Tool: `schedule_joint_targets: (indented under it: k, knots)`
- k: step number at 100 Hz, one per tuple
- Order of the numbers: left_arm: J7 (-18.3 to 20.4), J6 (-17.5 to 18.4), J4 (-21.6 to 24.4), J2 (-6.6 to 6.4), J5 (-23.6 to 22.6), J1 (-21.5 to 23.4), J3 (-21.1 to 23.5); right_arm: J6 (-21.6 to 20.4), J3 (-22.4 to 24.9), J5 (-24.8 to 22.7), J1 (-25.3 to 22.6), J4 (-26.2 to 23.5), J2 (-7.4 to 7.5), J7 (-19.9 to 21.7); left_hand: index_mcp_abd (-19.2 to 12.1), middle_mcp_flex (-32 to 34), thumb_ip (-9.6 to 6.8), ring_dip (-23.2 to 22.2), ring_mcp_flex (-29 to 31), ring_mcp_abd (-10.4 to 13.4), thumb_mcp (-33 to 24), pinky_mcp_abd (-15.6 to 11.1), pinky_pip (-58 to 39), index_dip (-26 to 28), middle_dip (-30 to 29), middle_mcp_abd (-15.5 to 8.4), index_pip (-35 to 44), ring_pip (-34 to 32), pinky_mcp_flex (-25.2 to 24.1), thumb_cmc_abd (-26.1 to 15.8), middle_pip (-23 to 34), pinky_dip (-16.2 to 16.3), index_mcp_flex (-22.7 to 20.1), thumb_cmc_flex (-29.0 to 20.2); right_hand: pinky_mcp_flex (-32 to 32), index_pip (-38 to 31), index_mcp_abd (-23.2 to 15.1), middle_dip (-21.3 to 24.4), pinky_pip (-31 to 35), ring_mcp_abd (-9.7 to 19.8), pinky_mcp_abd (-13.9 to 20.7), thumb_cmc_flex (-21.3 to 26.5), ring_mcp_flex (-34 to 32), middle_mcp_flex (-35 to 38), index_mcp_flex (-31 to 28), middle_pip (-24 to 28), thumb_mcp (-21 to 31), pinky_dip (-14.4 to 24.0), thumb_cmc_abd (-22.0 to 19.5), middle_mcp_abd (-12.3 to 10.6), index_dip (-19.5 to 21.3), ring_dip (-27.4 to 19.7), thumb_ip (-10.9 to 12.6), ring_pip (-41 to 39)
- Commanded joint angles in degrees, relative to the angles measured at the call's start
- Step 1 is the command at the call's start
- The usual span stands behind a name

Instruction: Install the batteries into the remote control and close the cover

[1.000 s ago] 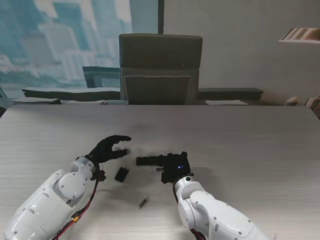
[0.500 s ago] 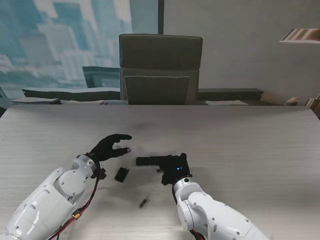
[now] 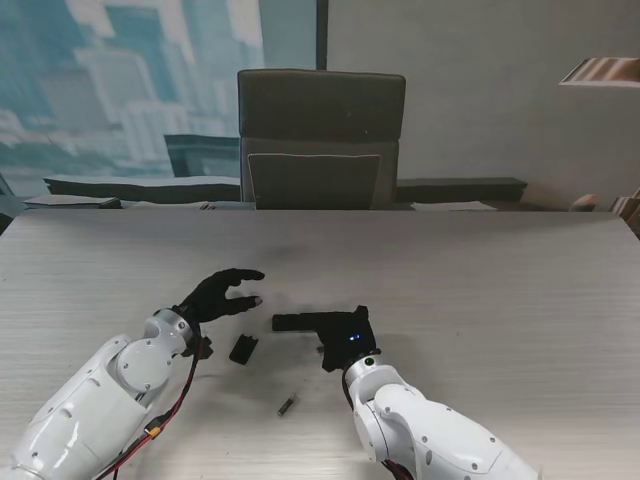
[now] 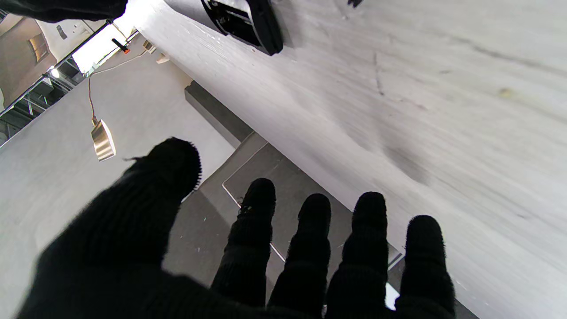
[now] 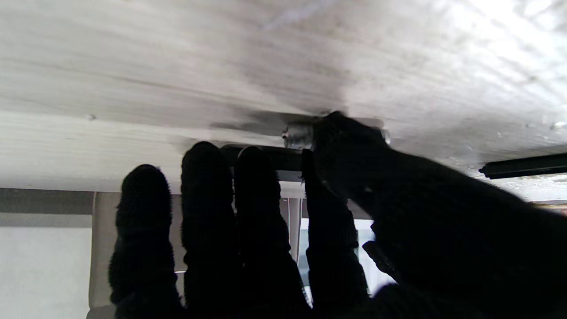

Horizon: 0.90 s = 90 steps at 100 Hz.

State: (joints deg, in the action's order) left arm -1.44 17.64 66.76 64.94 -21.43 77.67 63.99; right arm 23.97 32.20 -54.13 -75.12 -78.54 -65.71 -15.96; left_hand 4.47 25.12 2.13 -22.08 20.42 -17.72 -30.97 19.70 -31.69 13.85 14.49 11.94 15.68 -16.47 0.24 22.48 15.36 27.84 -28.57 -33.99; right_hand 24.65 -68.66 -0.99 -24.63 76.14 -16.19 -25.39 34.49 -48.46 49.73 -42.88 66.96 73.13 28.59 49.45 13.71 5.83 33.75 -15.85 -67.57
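The black remote (image 3: 296, 322) lies on the table in the middle, its long body pointing left. My right hand (image 3: 345, 337) sits over its right end, fingers curled on it. In the right wrist view the thumb presses a silvery battery (image 5: 297, 134) against the dark remote (image 5: 270, 156). Left of the remote, my left hand (image 3: 222, 293) hovers open with its fingers (image 4: 314, 230) spread and holds nothing. Its wrist view shows the remote's hollow end (image 4: 248, 20). A black battery cover (image 3: 243, 348) lies nearer to me. A second battery (image 3: 286, 405) lies nearer still.
The pale wood-grain table (image 3: 480, 290) runs wide to the right and far side. A dark office chair (image 3: 320, 135) stands behind the far edge, with papers (image 3: 452, 204) along it. Red cables (image 3: 170, 415) hang from my left forearm.
My right hand has stayed in about the same place on the remote. The left hand, the cover and the loose battery have stayed put.
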Motion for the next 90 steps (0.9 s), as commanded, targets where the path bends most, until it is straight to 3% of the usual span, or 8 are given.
schedule_joint_targets:
  k: [1, 29, 53, 90]
  knots:
    - [1.17, -0.57, 0.4, -0.1, -0.54, -0.1, -0.34, -0.67, -0.73, 0.39, -1.58, 2.24, 0.69, 2.32, 0.29, -0.05, -0.11, -0.56, -0.52, 0.71, -0.54, -0.94, -1.02, -0.73, 0.52, -0.13, 0.65, -0.6, -1.04, -0.57, 1.04, -0.41, 0.26, 1.74, 0.14, -0.52, -0.75, 0.8, 1.6, -0.07, -0.3, 2.64, -0.28, 1.01, -7.88, 2.59, -0.19, 0.33, 0.61, -0.23, 1.74, -0.13, -1.03, -0.44]
    - [-0.94, -2.73, 0.87, -0.39, -5.81, -0.34, -2.07, -3.65, 0.44, -0.84, -1.43, 0.67, 1.23, 2.6, 0.77, 0.65, -0.08, -0.69, -0.44, 0.89, -1.71, -0.86, -2.29, -0.22, 0.82, -0.2, 2.26, -1.16, -0.82, -0.4, 1.93, -0.18, -1.52, 2.06, -2.01, -3.02, 2.14, 1.34, 0.53, -0.74, -0.92, 2.84, 1.95, -0.67, -5.59, 2.45, 2.36, -0.03, -0.44, -0.08, 6.19, -0.66, -0.63, 1.6]
    - [-3.04, -2.6, 0.78, -0.24, -7.68, -0.36, -2.88, -5.2, -0.85, -0.46, 0.18, 2.38, 1.07, 2.34, 0.87, 1.14, 0.06, -0.67, -0.4, 0.95, -2.45, -0.71, -3.45, 0.03, 0.93, -0.21, 3.1, -1.61, -0.88, -0.44, 2.56, -0.31, -2.07, 2.7, -0.25, -5.39, 0.63, 1.68, 0.6, -0.2, -1.56, -0.14, -0.34, 2.11, -7.46, 3.59, 9.27, -0.21, 7.27, -1.52, 8.17, -0.82, 3.82, 1.43]
    - [-3.36, -3.77, 0.66, -0.59, -10.43, -1.01, -4.42, -6.59, 2.01, 1.9, 0.64, 0.57, -0.48, -0.76, 0.99, 0.55, 0.29, -0.37, -1.26, 1.2, -3.34, -0.9, -4.0, 0.01, 0.94, -0.29, 3.18, -1.47, -1.31, 0.05, 2.65, -1.02, -1.62, 3.18, 0.04, -6.26, 1.18, 1.82, 0.87, -0.55, -1.76, -0.55, -0.72, 2.49, -7.34, 4.39, 10.46, -0.18, 7.97, -1.14, 8.81, -0.65, 5.08, 0.58]
